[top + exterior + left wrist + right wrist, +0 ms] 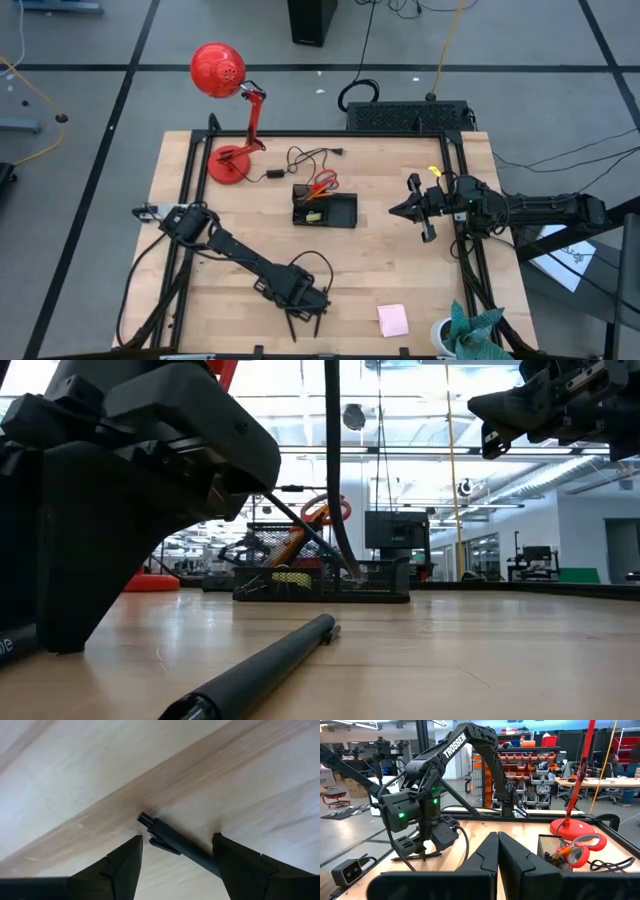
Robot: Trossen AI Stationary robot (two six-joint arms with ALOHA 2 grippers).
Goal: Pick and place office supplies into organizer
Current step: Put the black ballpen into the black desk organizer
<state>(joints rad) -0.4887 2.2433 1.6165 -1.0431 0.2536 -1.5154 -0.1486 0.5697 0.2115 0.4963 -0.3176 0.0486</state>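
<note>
Pale wooden planks are forming the work surface [420, 270], where the left gripper [177, 855] is hovering low with its fingers spread apart over a black pen [172, 840] that is lying flat near the front edge, well apart from the organizer [335, 210]. One likely fault is the round pen rolling or pivoting away on closure, since it is lying slanted between the fingers, nearer one than the other; the right gripper [412, 208], pressed together and empty, is waiting raised beside the organizer
</note>
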